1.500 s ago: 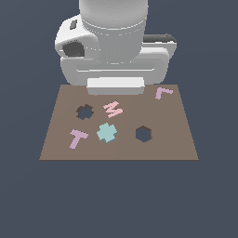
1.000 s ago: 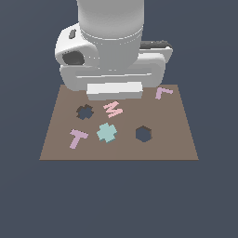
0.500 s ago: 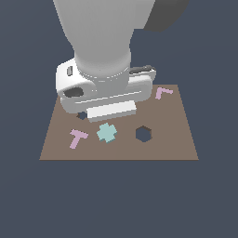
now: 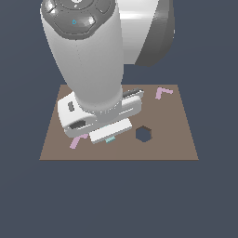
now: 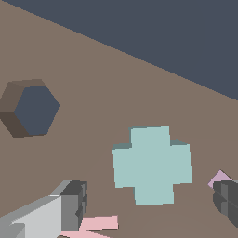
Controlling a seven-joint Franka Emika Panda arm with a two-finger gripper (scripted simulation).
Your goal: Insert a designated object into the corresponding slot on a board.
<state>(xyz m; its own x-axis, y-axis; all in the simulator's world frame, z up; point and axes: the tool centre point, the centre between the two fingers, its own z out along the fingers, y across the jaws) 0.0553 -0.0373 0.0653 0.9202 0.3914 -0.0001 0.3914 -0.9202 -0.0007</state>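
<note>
The jaws are spread wide above the teal cross, seemingly untouched, flat on the brown board beside the hexagonal hole.

Bare brown board all around the teal cross, with open room on every side. Two grey fingers spread wide, one each side of the cross, not touching it. Pink piece close by one finger, lilac piece right beside the other. Hexagon hole well apart. In the exterior view, cross nearly hidden under the big arm.
</note>
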